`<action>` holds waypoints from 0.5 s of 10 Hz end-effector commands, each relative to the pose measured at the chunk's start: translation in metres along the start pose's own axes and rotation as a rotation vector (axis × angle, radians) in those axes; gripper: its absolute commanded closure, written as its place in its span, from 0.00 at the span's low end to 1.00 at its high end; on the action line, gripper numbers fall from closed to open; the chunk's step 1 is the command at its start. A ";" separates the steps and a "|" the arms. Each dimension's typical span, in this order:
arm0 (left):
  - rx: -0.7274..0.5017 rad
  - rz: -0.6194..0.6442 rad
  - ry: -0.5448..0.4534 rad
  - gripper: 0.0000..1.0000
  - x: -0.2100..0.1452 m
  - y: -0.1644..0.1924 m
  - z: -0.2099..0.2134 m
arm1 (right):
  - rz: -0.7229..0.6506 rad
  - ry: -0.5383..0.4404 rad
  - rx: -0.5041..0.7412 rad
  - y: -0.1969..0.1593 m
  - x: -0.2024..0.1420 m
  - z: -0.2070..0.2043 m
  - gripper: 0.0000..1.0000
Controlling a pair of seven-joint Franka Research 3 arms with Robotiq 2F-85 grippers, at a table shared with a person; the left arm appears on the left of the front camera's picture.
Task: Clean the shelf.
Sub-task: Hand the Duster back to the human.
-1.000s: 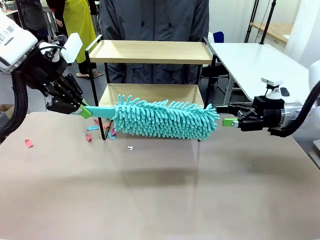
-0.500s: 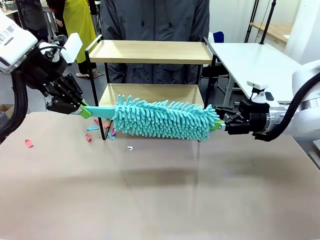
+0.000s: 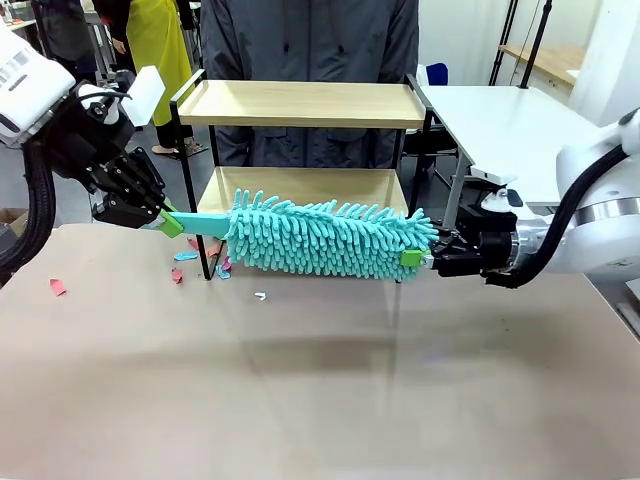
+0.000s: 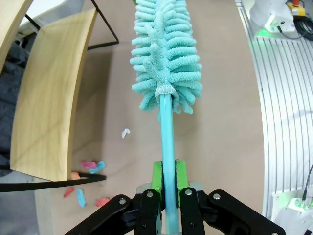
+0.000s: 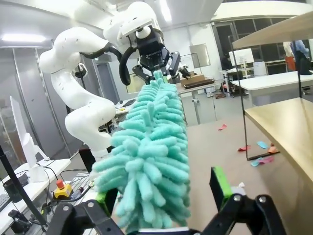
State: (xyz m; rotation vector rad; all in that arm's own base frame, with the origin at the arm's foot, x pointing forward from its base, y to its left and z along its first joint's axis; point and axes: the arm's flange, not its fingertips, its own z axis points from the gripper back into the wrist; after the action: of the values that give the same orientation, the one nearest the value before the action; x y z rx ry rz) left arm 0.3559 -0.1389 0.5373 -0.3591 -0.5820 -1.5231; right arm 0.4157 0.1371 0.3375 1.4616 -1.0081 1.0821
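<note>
While the left gripper (image 4: 167, 188) pinches the duster (image 3: 330, 238) handle by the shelf (image 3: 300, 105) and the right gripper (image 5: 164, 198) sits spread around its tip, a squeeze could tug it loose.

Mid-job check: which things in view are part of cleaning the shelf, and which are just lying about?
Job:
shelf
teal duster, handle clamped in left gripper
right gripper, open around the duster's tip
paper scraps by the shelf's foot

Lying about:
white side table

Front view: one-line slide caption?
Left claw holds the teal duster before the shelf; open right claw straddles its tip.
</note>
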 end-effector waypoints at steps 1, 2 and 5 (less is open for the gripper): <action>-0.002 0.016 -0.014 0.87 0.003 -0.002 0.002 | 0.041 -0.034 0.019 -0.008 0.001 -0.014 0.00; -0.002 0.016 -0.014 0.87 0.003 -0.002 0.002 | 0.042 -0.034 0.022 -0.009 0.001 -0.016 0.00; -0.002 0.016 -0.014 0.87 0.003 -0.002 0.002 | 0.052 -0.039 0.025 -0.009 0.001 -0.015 1.00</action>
State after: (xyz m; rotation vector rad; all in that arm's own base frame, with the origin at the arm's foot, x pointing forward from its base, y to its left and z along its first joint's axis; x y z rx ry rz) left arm 0.3559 -0.1389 0.5373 -0.3591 -0.5819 -1.5231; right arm 0.4201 0.1499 0.3378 1.4828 -1.0157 1.1032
